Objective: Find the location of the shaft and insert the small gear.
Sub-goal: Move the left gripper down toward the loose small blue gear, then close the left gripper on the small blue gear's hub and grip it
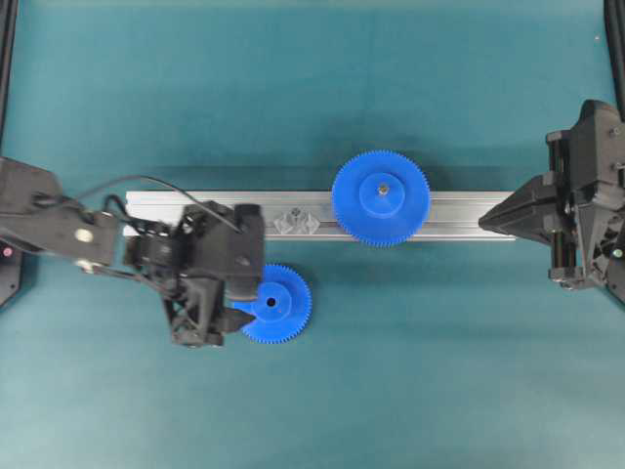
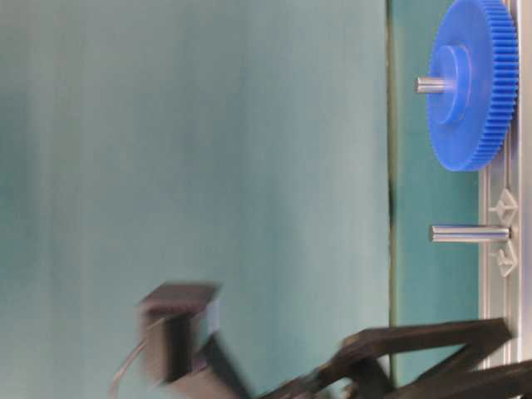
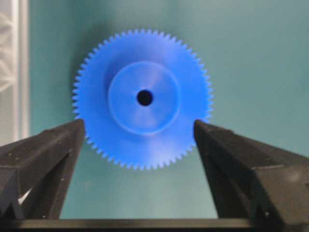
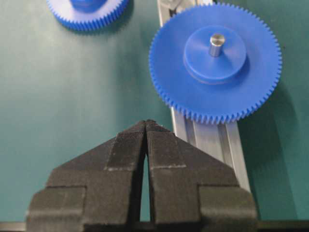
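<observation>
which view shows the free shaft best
The table-level exterior view: the shaft shows full length from the side, bare beside the large gear. The overhead view shows only its bracket end-on. Neither wrist view shows it clearly.

Both arms are matte black with blocky, angular housings. The left black wedge-fingered tool has thick tapering fingers with ridged inner faces. A thin black cable loops over the left arm. The right black wedge-fingered tool shows finely ribbed pads.
</observation>
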